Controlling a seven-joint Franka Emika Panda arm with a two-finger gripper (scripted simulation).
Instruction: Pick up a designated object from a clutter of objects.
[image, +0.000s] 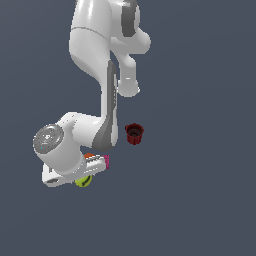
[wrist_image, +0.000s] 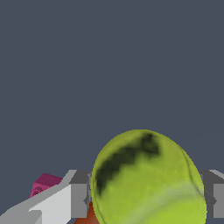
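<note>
From the exterior view's left, my gripper (image: 82, 176) is closed on the yellow-green ball (image: 83, 181), a finger (wrist_image: 78, 194) against each side, with the orange ball (image: 90, 156) and pink block (image: 106, 162) just beside it and the dark red cup (image: 134, 134) farther right.

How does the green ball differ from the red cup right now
The green ball is round, yellow-green with a dark curved mark, and sits between the gripper fingers. The red cup is dark red, ribbed, open-topped, and stands apart, untouched. Both are small.
</note>
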